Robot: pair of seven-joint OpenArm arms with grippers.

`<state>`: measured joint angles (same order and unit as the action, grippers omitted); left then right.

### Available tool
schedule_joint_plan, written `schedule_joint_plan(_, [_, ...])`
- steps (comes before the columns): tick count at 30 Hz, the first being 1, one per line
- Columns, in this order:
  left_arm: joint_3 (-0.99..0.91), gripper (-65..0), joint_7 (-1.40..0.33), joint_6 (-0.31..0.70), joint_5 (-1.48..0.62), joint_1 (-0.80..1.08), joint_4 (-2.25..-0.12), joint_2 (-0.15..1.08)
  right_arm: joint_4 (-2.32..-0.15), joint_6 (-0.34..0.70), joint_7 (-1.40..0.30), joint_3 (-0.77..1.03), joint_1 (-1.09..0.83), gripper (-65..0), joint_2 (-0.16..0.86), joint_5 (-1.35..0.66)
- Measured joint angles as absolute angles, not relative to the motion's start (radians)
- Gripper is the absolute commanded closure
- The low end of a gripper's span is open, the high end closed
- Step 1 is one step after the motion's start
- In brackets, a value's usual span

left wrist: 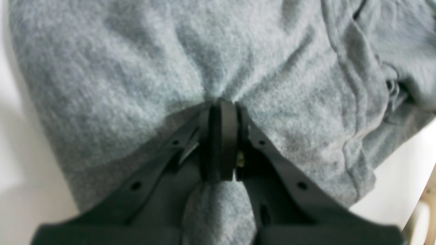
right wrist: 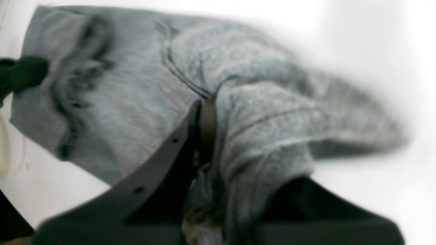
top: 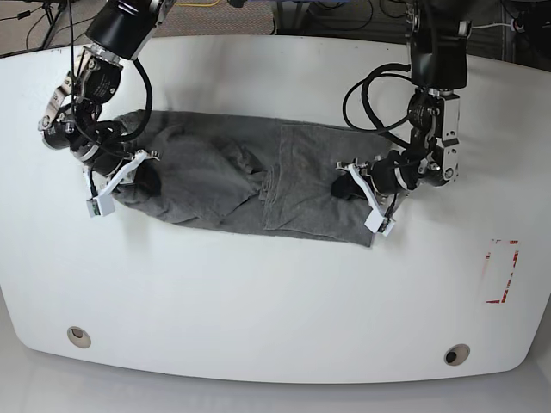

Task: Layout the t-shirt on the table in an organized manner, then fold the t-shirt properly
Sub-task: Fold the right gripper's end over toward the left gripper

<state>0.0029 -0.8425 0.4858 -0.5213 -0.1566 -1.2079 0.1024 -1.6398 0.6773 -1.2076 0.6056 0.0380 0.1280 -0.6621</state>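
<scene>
The t-shirt (top: 224,185) is plain heather grey, a flecked mix of lighter and darker grey with no print. The table (top: 275,292) is glossy white, with a red-and-white tape mark (top: 502,271) near one edge. The left gripper (left wrist: 221,105) is black, as is the right gripper (right wrist: 204,102); in the base view both carry white parts.

A robotics lab: cables (top: 39,10) trail behind the white table (top: 275,292).
</scene>
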Motion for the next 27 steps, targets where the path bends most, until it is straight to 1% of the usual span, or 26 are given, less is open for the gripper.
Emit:
schedule_joint_plan(2, [0.001,-2.4,-0.839,0.468,-0.528,-0.153,-1.208,0.093,-1.689,0.654,-1.205,0.574,0.029,-0.5,0.132,-0.654])
schedule_joint_plan(9, [0.002,-2.4,-0.839,0.444,-0.518,-0.153,-1.21,0.057,-1.773,0.654,-1.218,0.484,0.01,-0.5,0.126,-0.643])
schedule_joint_plan(14, [0.06,-2.4,-0.832,0.441,-0.517,-0.155,-1.21,0.044,-1.81,0.655,-1.213,0.44,0.027,-0.5,0.124,-0.654])
schedule_joint_plan(20, [0.109,-2.4,-0.838,0.43,-0.512,-0.152,-1.209,-0.005,-1.811,0.655,-1.218,0.395,0.068,-0.6,0.079,-0.635])
schedule_joint_plan(27, [0.117,-2.4,-0.845,0.353,-0.516,-0.148,-1.209,-0.044,-1.812,0.655,-1.214,0.333,0.093,-0.6,0.023,-0.648])
